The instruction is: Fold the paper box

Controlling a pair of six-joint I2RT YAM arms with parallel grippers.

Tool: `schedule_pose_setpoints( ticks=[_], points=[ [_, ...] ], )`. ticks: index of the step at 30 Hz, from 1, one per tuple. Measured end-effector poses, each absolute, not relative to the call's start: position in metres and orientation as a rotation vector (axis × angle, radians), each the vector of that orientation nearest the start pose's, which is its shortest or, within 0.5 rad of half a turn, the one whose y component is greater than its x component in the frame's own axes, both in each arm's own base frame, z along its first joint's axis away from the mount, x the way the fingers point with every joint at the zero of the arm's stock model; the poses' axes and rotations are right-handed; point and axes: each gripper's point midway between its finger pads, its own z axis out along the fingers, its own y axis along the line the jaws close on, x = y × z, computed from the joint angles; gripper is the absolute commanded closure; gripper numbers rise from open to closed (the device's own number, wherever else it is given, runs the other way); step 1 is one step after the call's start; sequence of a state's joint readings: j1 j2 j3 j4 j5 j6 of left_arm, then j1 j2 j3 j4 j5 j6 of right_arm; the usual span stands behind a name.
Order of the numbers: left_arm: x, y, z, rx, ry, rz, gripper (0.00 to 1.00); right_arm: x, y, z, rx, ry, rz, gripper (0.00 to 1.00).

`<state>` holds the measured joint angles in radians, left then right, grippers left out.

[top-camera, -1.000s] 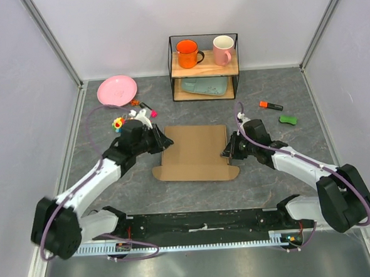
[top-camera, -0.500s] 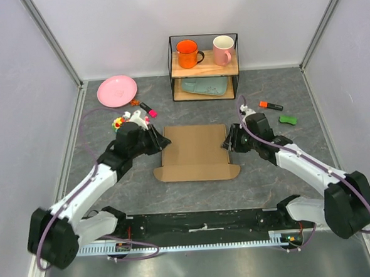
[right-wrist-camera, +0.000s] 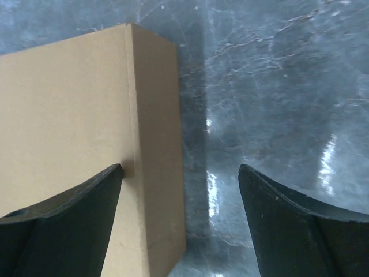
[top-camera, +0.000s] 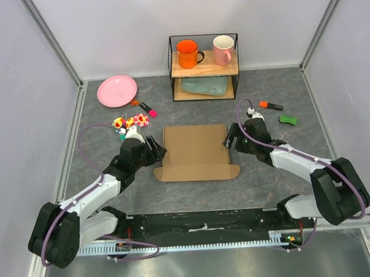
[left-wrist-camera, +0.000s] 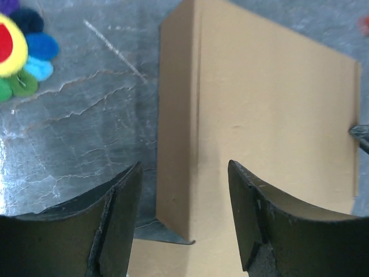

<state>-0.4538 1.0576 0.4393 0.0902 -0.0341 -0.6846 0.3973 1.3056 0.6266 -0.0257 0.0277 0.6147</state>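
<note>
Grey marbled tabletop (top-camera: 190, 113), pale walls on three sides with metal frame posts in the corners. The brown corrugated paper box (top-camera: 195, 153) lies at table centre, its side walls standing and its lid over the top, a rounded tab strip still out along its near edge sticking out past both sides.

The left gripper (top-camera: 155, 150) is at the box's left edge, jaws parted. In the left wrist view the left gripper (left-wrist-camera: 184, 213) has its dark fingers (left-wrist-camera: 118, 219) either side of the box's left edge and crease line, a clear gap between them and nothing pinched.

The right gripper (top-camera: 230, 140) is at the box's right edge. In the right wrist view the right gripper (right-wrist-camera: 181, 219) is spread wide, with one finger over the cardboard (right-wrist-camera: 69, 115) and the other over bare table, so the box edge runs between them. It is not gripped – whether either finger touches the board, cannot tell.

At the far side stands a black wire shelf with wooden boards (top-camera: 207, 65). It has an orange mug (top-camera: 187, 53) and a pink mug (top-camera: 223, 49) on top, and a pale teal dish (top-camera: 205, 86) on the lower board. A round pink plate (top-camera: 117, 90) sits far left. A pink-tipped black marker (top-camera: 147, 109) and small colourful flower toys (top-camera: 130, 122) lie just beyond the left gripper. An orange marker (top-camera: 271, 105) and a small green object (top-camera: 288, 119) lie far right – well apart from the box.
</note>
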Motion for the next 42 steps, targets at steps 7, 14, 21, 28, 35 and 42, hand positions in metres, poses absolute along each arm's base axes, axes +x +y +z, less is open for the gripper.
schedule_pose_setpoints(
  ticks=[7, 14, 21, 28, 35, 42],
  points=[
    [0.287, -0.169, 0.071, -0.310, 2.192, -0.672, 0.55, 0.323, 0.175, 0.059, 0.294, 2.266, 0.662, 0.43],
    [0.292, -0.179, 0.064, -0.355, 2.141, -0.779, 0.88, 0.331, 0.190, 0.061, 0.268, 2.202, 0.771, 0.63],
    [0.295, -0.180, 0.065, -0.363, 2.096, -0.806, 0.90, 0.322, 0.185, 0.062, 0.282, 2.125, 0.795, 0.62],
    [0.286, -0.176, 0.072, -0.365, 2.107, -0.801, 0.69, 0.307, 0.179, 0.061, 0.290, 2.156, 0.762, 0.38],
    [0.285, -0.167, 0.143, -0.365, 1.996, -0.791, 0.55, 0.299, 0.169, 0.075, 0.267, 2.252, 0.648, 0.31],
    [0.272, -0.154, 0.182, -0.344, 1.888, -0.796, 0.54, 0.297, 0.153, 0.143, 0.204, 2.126, 0.575, 0.31]
  ],
)
